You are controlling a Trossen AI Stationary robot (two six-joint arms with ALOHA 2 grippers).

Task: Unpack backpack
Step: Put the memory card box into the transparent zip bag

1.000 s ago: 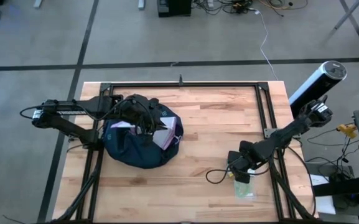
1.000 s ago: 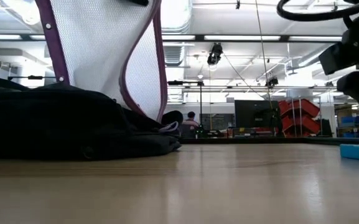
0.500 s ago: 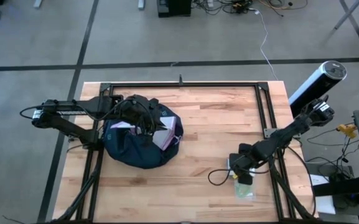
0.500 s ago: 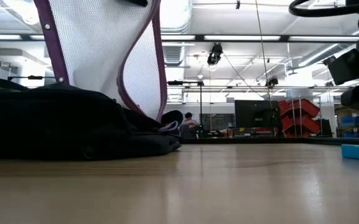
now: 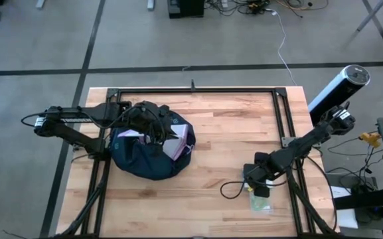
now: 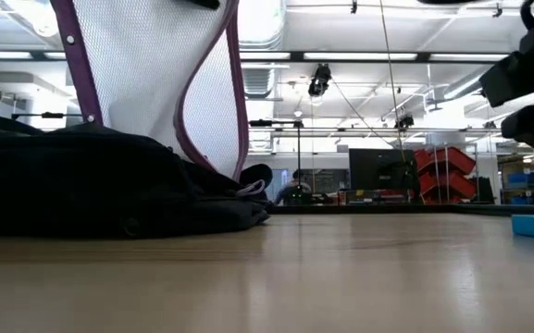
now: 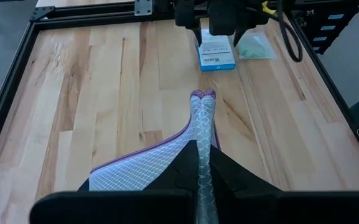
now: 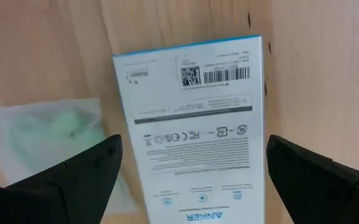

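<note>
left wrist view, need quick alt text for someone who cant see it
The left gripper is shut on a purple-edged mesh pouch, above a wooden table. Farther off, the right gripper hangs over a white box.

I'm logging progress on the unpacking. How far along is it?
Done: a white box and a green packet lie on the table, the open right gripper above the box. In hand: the left gripper, shut on the mesh pouch, over the backpack. What's left inside can't be seen.
</note>
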